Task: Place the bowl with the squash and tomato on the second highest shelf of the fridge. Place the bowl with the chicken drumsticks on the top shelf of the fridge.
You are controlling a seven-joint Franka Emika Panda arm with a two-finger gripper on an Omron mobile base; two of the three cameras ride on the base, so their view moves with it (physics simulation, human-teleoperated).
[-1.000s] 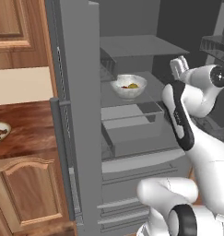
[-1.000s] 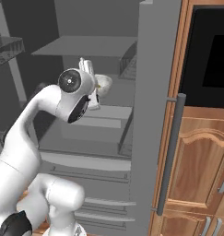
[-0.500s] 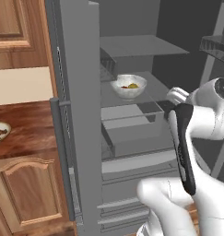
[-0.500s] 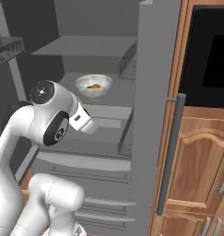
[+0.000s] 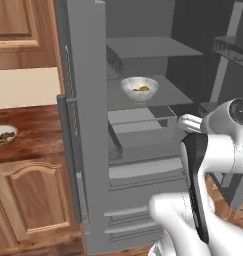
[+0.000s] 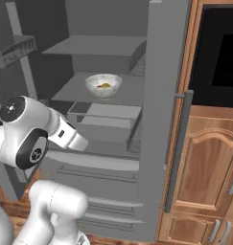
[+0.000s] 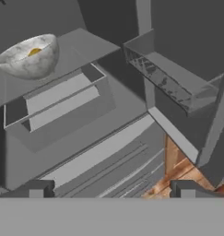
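Observation:
The deep white bowl with the squash and tomato (image 5: 139, 88) (image 6: 103, 85) (image 7: 29, 56) stands on the second highest shelf of the open fridge (image 5: 88, 125) (image 6: 158, 95). A yellow-green squash (image 7: 35, 51) shows inside it; a bit of the red tomato shows beside it. The top shelf (image 5: 153, 47) above it is bare. On the wooden counter at far left sits the cream bowl with the chicken drumsticks (image 5: 3, 135). My gripper (image 7: 112, 189) (image 6: 82, 142) hangs open and holds nothing, lower than the white bowl and drawn back from it, in front of the drawer.
A clear drawer (image 5: 143, 125) (image 7: 58, 106) juts out just under the bowl's shelf. Door bins (image 7: 168, 78) line the open right-hand door. The other door's long handle (image 6: 178, 148) stands beside wooden cabinets (image 6: 209, 167) and the counter.
My hand has come down and back from the bowl's shelf to drawer height. The white bowl stays on the shelf, free of the fingers.

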